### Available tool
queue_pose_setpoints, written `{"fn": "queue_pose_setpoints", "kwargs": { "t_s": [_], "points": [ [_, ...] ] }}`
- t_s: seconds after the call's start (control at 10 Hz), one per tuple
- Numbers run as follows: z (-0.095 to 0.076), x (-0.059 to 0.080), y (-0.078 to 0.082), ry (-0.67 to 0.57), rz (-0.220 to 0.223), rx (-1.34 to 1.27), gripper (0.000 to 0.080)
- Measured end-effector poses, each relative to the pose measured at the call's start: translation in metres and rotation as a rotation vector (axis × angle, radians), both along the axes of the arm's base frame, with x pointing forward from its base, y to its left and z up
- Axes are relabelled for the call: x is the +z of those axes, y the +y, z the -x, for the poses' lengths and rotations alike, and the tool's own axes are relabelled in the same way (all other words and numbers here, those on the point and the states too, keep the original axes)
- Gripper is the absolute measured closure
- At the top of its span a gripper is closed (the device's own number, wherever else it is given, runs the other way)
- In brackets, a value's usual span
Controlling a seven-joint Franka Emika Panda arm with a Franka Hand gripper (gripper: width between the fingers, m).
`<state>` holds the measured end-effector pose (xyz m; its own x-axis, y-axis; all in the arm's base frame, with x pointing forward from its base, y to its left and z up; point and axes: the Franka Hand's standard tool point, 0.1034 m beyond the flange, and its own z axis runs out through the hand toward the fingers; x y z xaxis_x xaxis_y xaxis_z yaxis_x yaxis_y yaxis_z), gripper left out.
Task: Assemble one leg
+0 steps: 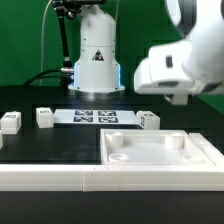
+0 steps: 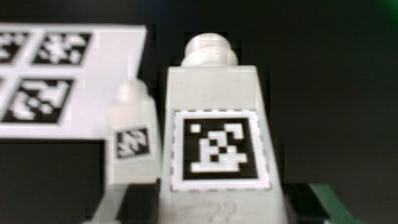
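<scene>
One leg (image 2: 217, 120) close before the wrist camera
It sits near the marker board (image 2: 54, 70); the gripper (image 1: 165, 88) hangs upper right in the exterior view, spread or pinching I cannot tell.

- Exterior view sat low at the table (image 1: 40, 145) edge and faced the arm's base (image 1: 97, 55) across the plate (image 1: 160, 150).
- Wrist view sat tight on a leg (image 2: 217, 130).
- Both caught the marker board (image 1: 97, 117).

Leg (image 2: 215, 120) close-flanked by second post (image 2: 128, 128); other flank open over bare table (image 2: 338, 90); marker board (image 2: 54, 70) flat beyond post.
</scene>
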<state>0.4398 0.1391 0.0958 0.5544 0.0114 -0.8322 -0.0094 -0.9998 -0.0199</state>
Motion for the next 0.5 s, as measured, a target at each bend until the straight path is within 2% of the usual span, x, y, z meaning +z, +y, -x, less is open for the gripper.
{"fn": "queue_pose_setpoints", "kwargs": {
  "t_s": [0.1, 0.3, 0.5],
  "points": [
    [-0.005, 0.008, 0.001, -0.027, -0.001, -0.002, 0.0507],
    [-0.01, 0.002, 0.003, -0.076, -0.004, -0.008, 0.0507],
    [-0.019, 0.001, 0.005, -0.23, -0.011, -0.024, 0.0507]
  ]
}}
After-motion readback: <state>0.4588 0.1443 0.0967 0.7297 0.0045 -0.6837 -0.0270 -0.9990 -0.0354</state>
